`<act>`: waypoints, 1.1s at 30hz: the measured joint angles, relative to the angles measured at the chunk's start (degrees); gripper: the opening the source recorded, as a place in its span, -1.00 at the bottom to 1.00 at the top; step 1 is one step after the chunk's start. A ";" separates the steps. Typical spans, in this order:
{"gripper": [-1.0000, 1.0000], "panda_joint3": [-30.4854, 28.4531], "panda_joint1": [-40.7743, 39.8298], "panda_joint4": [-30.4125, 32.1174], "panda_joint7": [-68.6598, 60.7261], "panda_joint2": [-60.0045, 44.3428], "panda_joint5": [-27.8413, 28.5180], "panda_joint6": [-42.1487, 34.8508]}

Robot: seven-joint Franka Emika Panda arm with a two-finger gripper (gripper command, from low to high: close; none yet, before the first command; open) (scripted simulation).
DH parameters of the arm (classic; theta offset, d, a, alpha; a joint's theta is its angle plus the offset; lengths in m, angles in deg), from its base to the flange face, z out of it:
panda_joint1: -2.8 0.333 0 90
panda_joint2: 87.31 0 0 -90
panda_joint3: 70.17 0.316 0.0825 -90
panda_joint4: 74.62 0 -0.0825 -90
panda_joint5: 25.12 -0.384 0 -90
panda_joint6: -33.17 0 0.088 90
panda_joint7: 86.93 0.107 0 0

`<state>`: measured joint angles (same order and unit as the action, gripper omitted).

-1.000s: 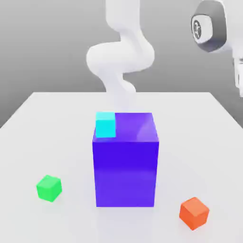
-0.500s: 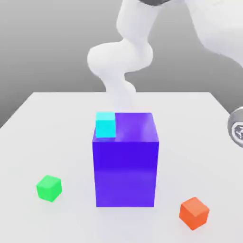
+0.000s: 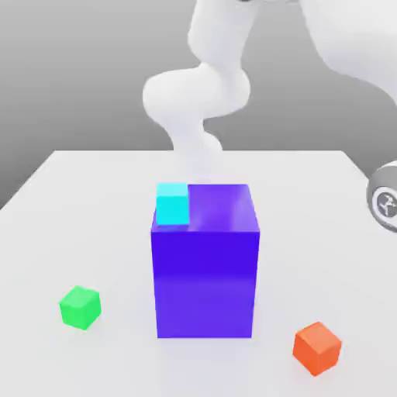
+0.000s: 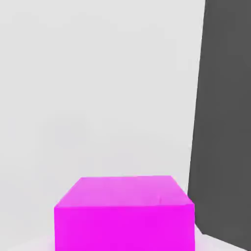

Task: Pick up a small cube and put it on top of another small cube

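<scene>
Tabletop of plain white (image 3: pixel 77 201) carries a big glossy purple block (image 3: pixel 205 283) at its middle in the exterior view. Taking that block as the dial's centre, the small bright green cube (image 3: pixel 80 307) lies on the table at about 8 o'clock, well apart from the block and with nothing touching it. A small orange cube (image 3: pixel 317 348) sits at about 4 o'clock, turned a little on its base and likewise well apart from the block. A small cyan cube (image 3: pixel 172 203) shows at the block's upper corner toward 11 o'clock; whether it rests on the top face or stands just behind it cannot be told. The smooth white robot arm (image 3: pixel 198 97) rises behind the block at 12 o'clock, bends upward and sweeps across toward 2 o'clock, and a round grey wrist joint (image 3: pixel 384 200) hangs at 3 o'clock, above the table's edge. The claw's fingers are closed on a magenta cube. The hand view looks onto a bright magenta cube (image 4: pixel 125 215) held above a pale surface (image 4: pixel 98 88) beside a dark grey band (image 4: pixel 225 122)
</scene>
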<state>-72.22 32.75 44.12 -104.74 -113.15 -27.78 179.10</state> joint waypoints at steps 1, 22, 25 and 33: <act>-1.00 -0.68 -1.15 0.79 -0.70 0.89 -0.19 0.13; -1.00 -16.93 -26.12 23.99 -35.00 22.58 0.53 4.90; -1.00 -18.54 -29.62 27.55 -41.55 25.05 1.80 5.44; -1.00 -23.37 -37.94 37.00 -59.87 30.84 4.86 6.64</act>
<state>-95.59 -5.19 81.11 -164.61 -82.31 -22.92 185.75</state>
